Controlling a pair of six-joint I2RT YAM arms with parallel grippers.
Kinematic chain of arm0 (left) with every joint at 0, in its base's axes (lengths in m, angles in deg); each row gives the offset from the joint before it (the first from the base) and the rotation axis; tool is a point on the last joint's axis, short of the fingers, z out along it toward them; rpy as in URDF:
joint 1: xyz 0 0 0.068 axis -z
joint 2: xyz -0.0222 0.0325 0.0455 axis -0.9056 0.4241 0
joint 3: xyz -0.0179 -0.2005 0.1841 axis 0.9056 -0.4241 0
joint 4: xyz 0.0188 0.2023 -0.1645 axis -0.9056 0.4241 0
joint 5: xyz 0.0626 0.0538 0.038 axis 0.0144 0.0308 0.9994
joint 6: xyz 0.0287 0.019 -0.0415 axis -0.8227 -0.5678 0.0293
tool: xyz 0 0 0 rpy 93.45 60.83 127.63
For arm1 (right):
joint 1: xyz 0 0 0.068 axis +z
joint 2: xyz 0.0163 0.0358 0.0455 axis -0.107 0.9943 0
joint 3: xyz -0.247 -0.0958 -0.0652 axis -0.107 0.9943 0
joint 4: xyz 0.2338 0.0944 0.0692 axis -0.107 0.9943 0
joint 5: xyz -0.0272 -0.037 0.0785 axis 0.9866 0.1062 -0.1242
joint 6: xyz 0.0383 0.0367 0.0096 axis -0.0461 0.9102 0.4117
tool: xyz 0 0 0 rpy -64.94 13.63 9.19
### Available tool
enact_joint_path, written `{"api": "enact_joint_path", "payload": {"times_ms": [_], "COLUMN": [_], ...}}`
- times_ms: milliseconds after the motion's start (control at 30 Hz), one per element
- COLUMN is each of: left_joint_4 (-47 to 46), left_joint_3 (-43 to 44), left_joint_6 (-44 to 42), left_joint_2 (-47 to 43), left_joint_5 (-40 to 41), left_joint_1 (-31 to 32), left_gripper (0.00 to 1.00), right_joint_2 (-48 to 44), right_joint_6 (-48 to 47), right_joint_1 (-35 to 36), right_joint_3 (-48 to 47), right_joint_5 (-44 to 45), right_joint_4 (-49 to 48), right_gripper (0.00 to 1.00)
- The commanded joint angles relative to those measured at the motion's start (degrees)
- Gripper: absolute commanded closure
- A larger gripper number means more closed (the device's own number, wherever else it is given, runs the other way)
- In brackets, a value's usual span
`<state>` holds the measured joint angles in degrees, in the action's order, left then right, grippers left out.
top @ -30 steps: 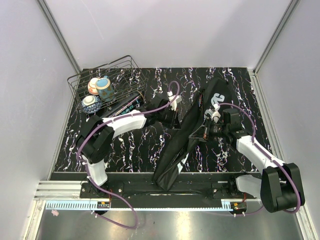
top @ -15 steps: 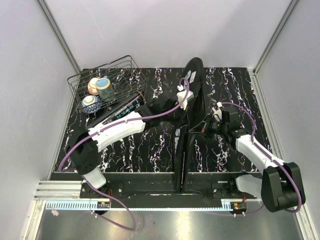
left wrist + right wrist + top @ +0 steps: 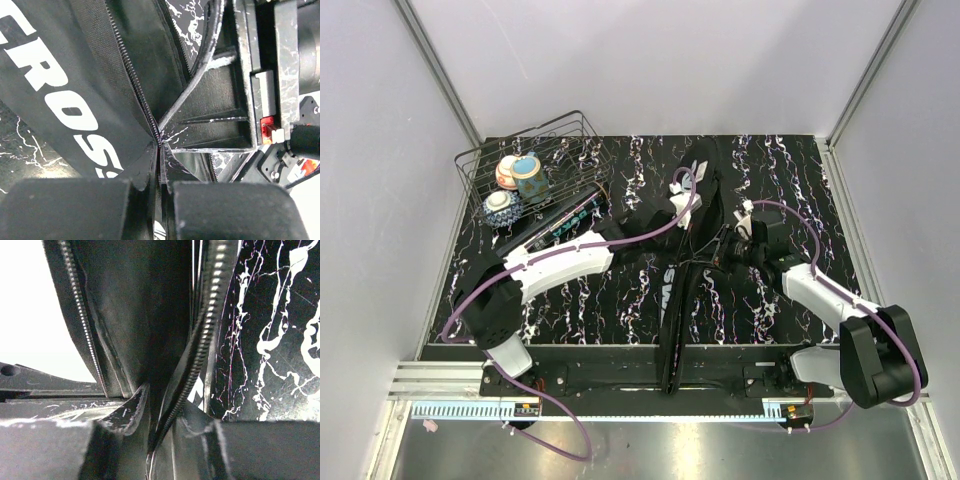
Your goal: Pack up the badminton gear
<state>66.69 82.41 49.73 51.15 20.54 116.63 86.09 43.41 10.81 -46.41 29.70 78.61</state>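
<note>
The black CROSSWAY bag stands on edge down the middle of the table, its zip open. My left gripper is at its upper part, shut on one zip edge, which runs straight between the pressed fingertips. From the right, my right gripper is at the other zip edge. Its fingers stand a little apart, with the zip tape loose in the gap. The bag's white lettering faces the left wrist view. A long black tube lies beside the basket at the left.
A wire basket at the back left holds three small patterned bowls. The tube leans along its front side. Both forearms reach across the middle of the dark marbled table. Grey walls close off the left, back and right.
The bag went from lying slanted to standing on edge, and its top end has since dropped lower. My left gripper moved with it. My right gripper's fingers have parted.
</note>
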Motion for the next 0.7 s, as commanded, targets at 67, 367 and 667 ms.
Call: {"api": "enact_joint_path", "payload": {"times_ms": [67,367,667], "left_joint_4": [-8.02,-9.78,-12.86], "left_joint_3": [-1.67,-2.28,-7.21], "left_joint_6": [6.75,8.77,9.30], "left_joint_2": [-2.82,-2.65,-4.58], "left_joint_5": [1.39,-1.07,-3.18], "left_joint_1": [-1.63,-1.71,-1.63], "left_gripper": [1.00,1.00,1.00], "right_joint_2": [-1.83,-6.84,-7.02], "right_joint_6": [-10.56,-12.60,0.40], "right_joint_1": [3.61,5.29,4.14], "right_joint_3": [-4.21,-5.18,-4.57], "right_joint_5": [-0.07,8.18,14.97], "right_joint_4": [-0.99,1.74,-6.34], "right_gripper": [0.58,0.35,0.16]}}
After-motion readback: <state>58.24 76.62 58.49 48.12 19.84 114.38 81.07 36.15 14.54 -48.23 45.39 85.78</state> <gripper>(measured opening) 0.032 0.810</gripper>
